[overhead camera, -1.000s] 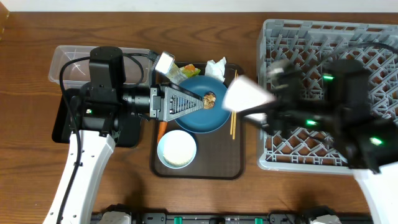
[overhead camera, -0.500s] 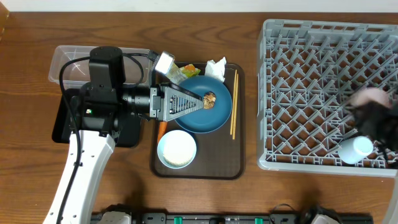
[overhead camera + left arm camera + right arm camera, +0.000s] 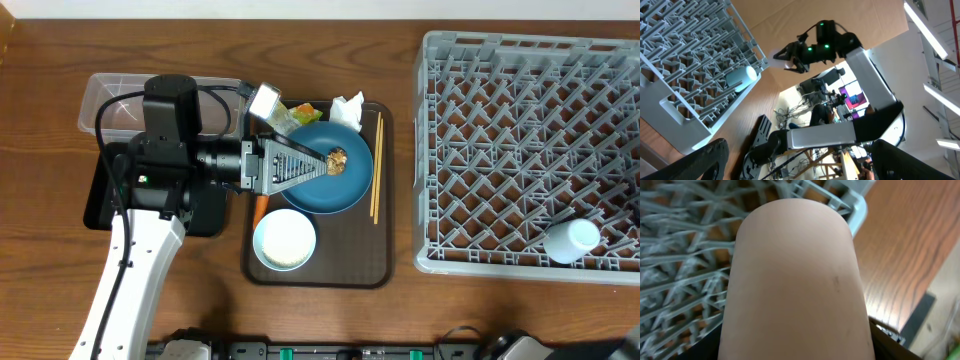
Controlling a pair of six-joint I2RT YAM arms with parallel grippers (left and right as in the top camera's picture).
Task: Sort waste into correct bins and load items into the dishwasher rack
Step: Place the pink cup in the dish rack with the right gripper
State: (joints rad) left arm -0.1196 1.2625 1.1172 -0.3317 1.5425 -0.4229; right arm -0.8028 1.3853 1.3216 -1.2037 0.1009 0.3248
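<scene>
My left gripper (image 3: pixel 318 166) hangs open high above the dark-blue plate (image 3: pixel 345 188) and the brown food scrap (image 3: pixel 337 158). In the left wrist view its fingers (image 3: pixel 705 160) stand wide apart with nothing between them. A pale pink cup (image 3: pixel 795 280) fills the right wrist view, and my right gripper is shut on it over the corner of the grey dishwasher rack (image 3: pixel 670 255). The overhead view does not show that gripper. The left wrist view shows the right gripper (image 3: pixel 787 52) beyond the rack's edge. A white cup (image 3: pixel 571 240) lies in the rack (image 3: pixel 520 120).
The brown serving tray (image 3: pixel 350 262) holds the white bowl (image 3: pixel 284 240), chopsticks (image 3: pixel 377 165), tissue (image 3: pixel 347 108), wrapper (image 3: pixel 300 115) and carrot (image 3: pixel 259 208). The clear tub (image 3: pixel 110 100) and black tray (image 3: pixel 98 195) sit left, under my left arm.
The right arm swept from beside the serving tray across the rack and out of the overhead view at the right. The white cup in the rack now shows. The left arm has stayed still.
</scene>
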